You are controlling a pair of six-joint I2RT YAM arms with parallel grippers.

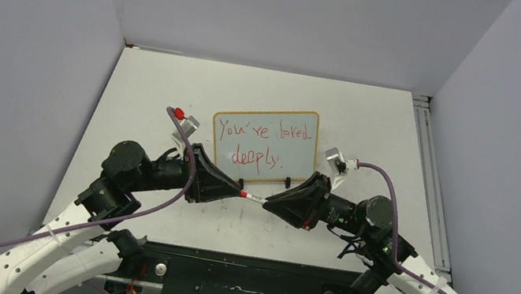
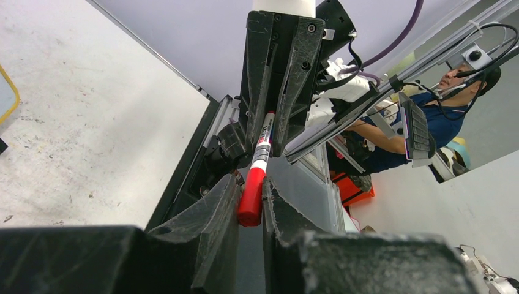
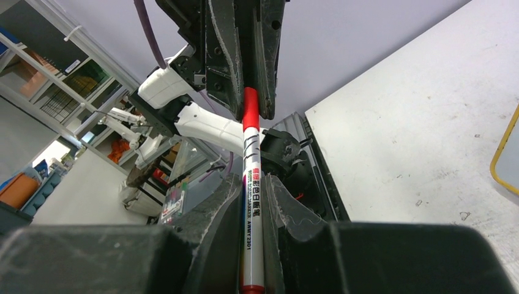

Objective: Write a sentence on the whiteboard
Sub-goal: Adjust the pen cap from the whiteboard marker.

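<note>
So the whiteboard [image 1: 300,160] is lying flat about mid-table [image 1: 146,96], written face up. Its long side runs left to right, skewed a bit so the right end sits farther back than the left. The sentence [image 1: 256,159] is on it in red, two lines, "You've loved" over "deeply", running along that same long side.

Room-wise, white tabletop shows to the left of the board, to its right and behind it. Grey walls close in the left, back and right sides, and a metal rail [image 1: 431,183] runs along the right edge. The near edge is where the arm bases sit.

Just in front of the board the two grippers meet nose to nose, and both are clamped on one marker [image 1: 252,196]. The left gripper [image 1: 238,190] has its fingers pinched on the red cap, and the right gripper [image 1: 268,201] is squeezed around the white barrel. The marker is up off the table, lying level, long axis left to right and roughly in line with the board's bottom edge, cap end toward the left arm. From the wrist cameras the cap looks seated on the barrel. A bit of the board's tan frame pokes in at the edge of both wrist views.
</note>
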